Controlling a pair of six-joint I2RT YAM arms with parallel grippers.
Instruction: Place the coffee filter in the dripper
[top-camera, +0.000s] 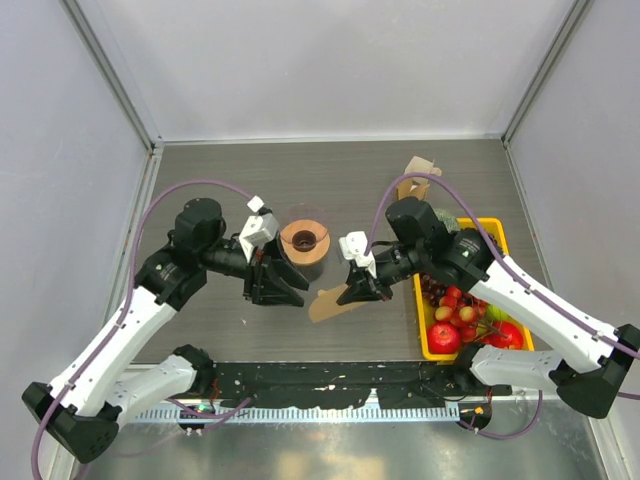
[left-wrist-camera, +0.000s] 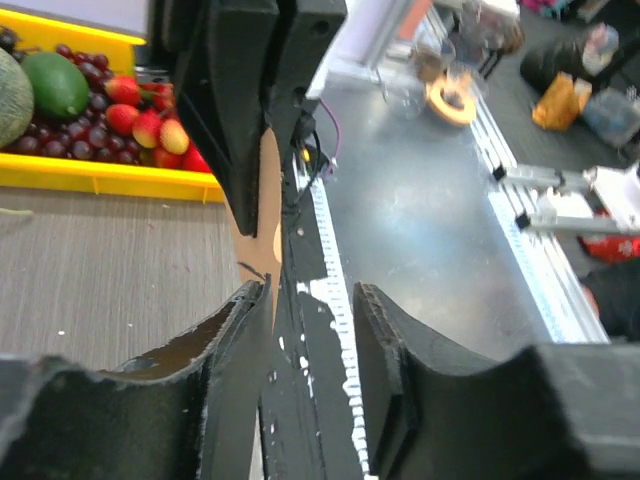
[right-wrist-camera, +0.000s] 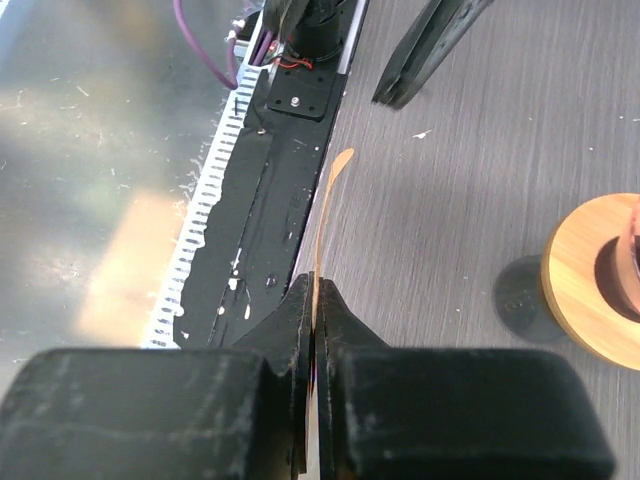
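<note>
My right gripper (right-wrist-camera: 313, 300) is pressed tight, jaws flat together on the edge of the coffee filter (right-wrist-camera: 329, 192). From the right wrist camera the filter shows edge-on, a thin tan sheet rising from between my fingers and curling slightly at its far tip. From above it is a flat tan fan hanging off the fingertips.

My left gripper (left-wrist-camera: 312, 300) faces it from the other side, jaws parted by a moderate gap with nothing between them. The filter's edge sits just beyond my left fingertip; I cannot tell whether they touch.

The filter is held over the grey wood-grain table (top-camera: 220, 180), near the black rail (top-camera: 300, 376) at the table's near edge. The dripper (top-camera: 304, 241) stands upright on the table farther back, between my two wrists, apart from the filter, its orange-brown collar ringing a dark centre.

To my right sits a yellow tray (top-camera: 494, 226) of fruit, including red apples (top-camera: 445, 337) and dark grapes (top-camera: 437, 289). A bunch of brown paper filters (top-camera: 418, 173) lies behind it.
</note>
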